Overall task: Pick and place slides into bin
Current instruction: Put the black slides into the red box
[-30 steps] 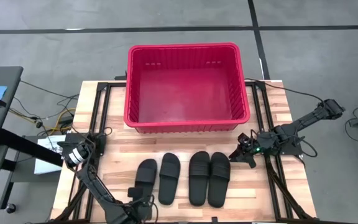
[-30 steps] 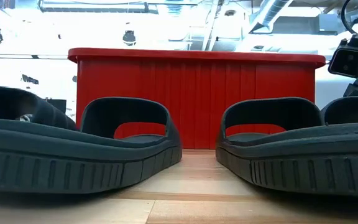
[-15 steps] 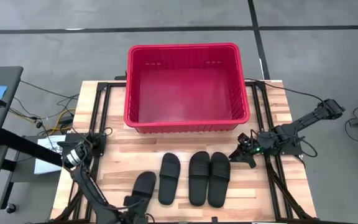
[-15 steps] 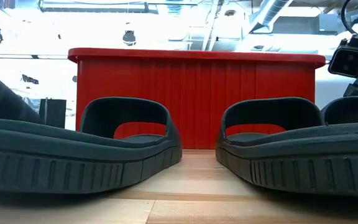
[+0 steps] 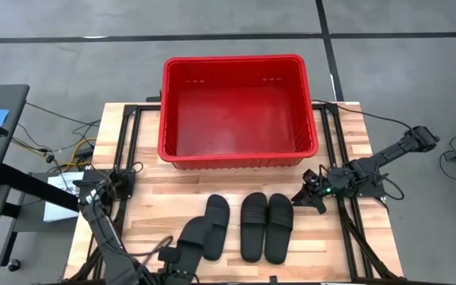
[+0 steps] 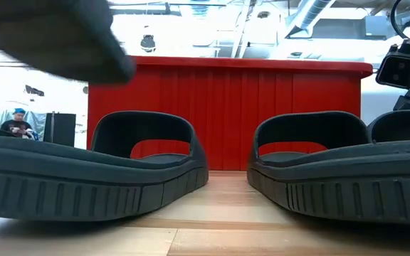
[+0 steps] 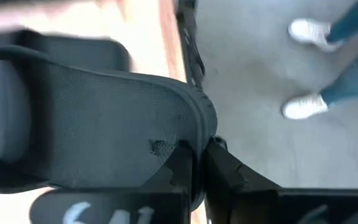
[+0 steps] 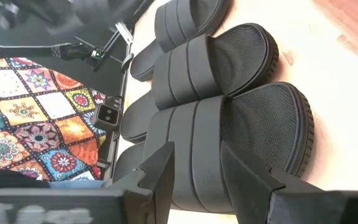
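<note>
The red bin (image 5: 236, 150) stands at the table's far middle. Three black slides lie side by side near the front edge: one (image 5: 217, 226) on the left and two (image 5: 253, 228) (image 5: 279, 229) on the right. My left gripper (image 5: 176, 255) is shut on the fourth slide (image 5: 196, 236), which is up off the table and tilted. It shows as a dark blur in the low view (image 6: 48, 35). My right gripper (image 5: 301, 198) is open and empty, low over the table just right of the rightmost slide (image 8: 229, 155). My left gripper pinches the slide's rim (image 7: 194, 134) at the end away from the strap, between its two fingers (image 7: 182, 168). It comes from the table's near side. The slide is lifted clear and tilted, its strap end (image 7: 5, 106) pointing away from the gripper.
Black rails (image 5: 129, 158) run along both sides of the wooden table (image 5: 149, 190). A person's white shoes (image 7: 306, 68) show on the floor beyond the near edge. Another person (image 6: 16, 124) sits far off in the room. Bare wood lies between the slides and the bin.
My left gripper has drawn the leftmost slide toward the table's near edge, then lifted it by its near end. The slide has left the table, tipped, and swung toward the right beside the second slide. In the low view it has risen to the picture's top.
</note>
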Robot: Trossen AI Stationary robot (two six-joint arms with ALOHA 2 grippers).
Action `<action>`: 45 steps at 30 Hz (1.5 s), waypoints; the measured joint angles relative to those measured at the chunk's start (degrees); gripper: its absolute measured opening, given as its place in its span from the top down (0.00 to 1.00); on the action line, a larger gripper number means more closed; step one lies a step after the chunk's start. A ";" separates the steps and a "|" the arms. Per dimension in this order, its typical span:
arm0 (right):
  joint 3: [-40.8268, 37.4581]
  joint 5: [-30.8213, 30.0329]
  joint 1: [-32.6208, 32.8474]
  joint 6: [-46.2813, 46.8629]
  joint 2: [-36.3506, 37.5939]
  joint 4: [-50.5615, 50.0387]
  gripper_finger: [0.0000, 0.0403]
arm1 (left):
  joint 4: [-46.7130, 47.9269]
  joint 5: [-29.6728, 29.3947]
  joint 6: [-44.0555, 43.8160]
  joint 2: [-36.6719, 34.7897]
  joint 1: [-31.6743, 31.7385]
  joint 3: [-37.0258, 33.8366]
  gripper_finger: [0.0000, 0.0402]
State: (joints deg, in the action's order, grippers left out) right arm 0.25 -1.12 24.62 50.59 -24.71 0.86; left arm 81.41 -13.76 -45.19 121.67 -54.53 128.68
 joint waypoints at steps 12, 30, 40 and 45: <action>0.01 0.03 -0.01 0.00 -0.02 -0.02 0.69 | 0.74 -15.57 4.62 -3.94 1.46 5.47 0.99; 0.01 0.02 -0.01 0.00 0.00 0.00 0.69 | 7.57 -27.55 15.74 -8.99 14.90 5.47 0.99; 0.02 0.02 -0.02 0.00 0.00 -0.02 0.69 | 8.65 -23.94 27.72 -14.18 27.47 5.47 0.99; 0.01 0.02 -0.02 0.00 0.00 0.00 0.69 | 8.67 -23.53 34.31 -16.58 33.52 5.47 0.99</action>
State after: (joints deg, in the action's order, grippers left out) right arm 0.26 -1.10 24.60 50.59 -24.71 0.86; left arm 90.08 -37.29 -10.88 105.09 -21.01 134.15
